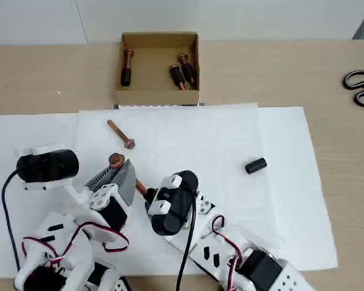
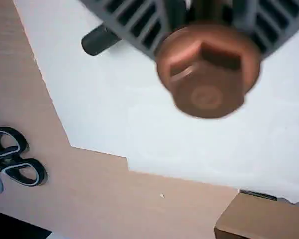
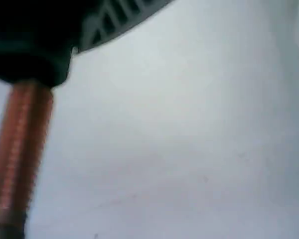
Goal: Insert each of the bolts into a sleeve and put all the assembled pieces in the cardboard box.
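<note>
Three assembled pieces [image 1: 181, 74] are lying in the brown cardboard box [image 1: 158, 97] at the tabletop's far edge. The left gripper [image 1: 117, 168] is clamping a copper hex bolt [image 2: 208, 74], the right gripper [image 1: 150, 197] pinching a black cylindrical sleeve [image 3: 30, 62] onto it; a loose bolt [image 1: 120, 134] and loose sleeve [image 1: 255, 165] are waiting.

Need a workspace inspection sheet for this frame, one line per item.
Surface: wooden table, white sheet laid over it.
Job's things: cardboard box holds three assembled pieces; loose bolt and loose sleeve lie on the sheet.
Clutter: scissors near the table edge.
Grippers: left gripper shut on held bolt; right gripper shut on held sleeve, bolt shaft running into it.
Cables: black cable beside one arm; red and white wires on the arms.
Surroundings: pale surface beyond the table.
</note>
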Tool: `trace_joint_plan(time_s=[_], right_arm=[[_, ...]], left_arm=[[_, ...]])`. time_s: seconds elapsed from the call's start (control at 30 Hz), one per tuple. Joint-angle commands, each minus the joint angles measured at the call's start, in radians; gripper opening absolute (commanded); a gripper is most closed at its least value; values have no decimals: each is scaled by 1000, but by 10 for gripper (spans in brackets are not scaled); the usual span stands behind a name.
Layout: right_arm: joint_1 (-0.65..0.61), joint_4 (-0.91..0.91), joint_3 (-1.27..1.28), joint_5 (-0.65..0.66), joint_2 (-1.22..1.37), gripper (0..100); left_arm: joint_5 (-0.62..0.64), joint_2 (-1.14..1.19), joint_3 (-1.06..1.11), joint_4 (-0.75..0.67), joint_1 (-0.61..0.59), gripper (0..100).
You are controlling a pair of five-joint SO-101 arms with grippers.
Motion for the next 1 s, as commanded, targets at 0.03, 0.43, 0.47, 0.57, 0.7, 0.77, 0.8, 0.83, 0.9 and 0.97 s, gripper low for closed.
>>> trace_joint_plan(time_s=[0.03, 0.43, 0.47, 0.57, 0.7, 0.77, 0.8, 0.83, 0.9, 0.97], right_arm=[[-8, -33, -54, 5, -8, 3], [-8, -33, -54, 5, -8, 3], [-8, -33, -57, 5, -8, 3], [-8, -35, -60, 8, -8, 3], [-8, -35, -69, 9, -8, 3], [-8, -35, -86, 9, -7, 3], [-7, -35, -94, 9, -4, 3], [-7, -35, -100, 9, -4, 3], [-7, -35, -114, 11, -2, 3], [-5, -35, -126, 11, -2, 3]], left_arm=[[-5, -8, -5, -29, 11, 5], [-5, -6, 2, 23, 54, 5], [-5, -6, 2, 37, 55, 5], [-6, -6, 1, 74, 71, 5], [-60, -8, 1, 137, 118, 5], [-69, -8, 1, 157, 126, 5], [-69, -8, 1, 164, 127, 5], [-69, -8, 1, 172, 132, 5], [-69, -8, 1, 187, 152, 5], [-71, -8, 5, 206, 169, 5]])
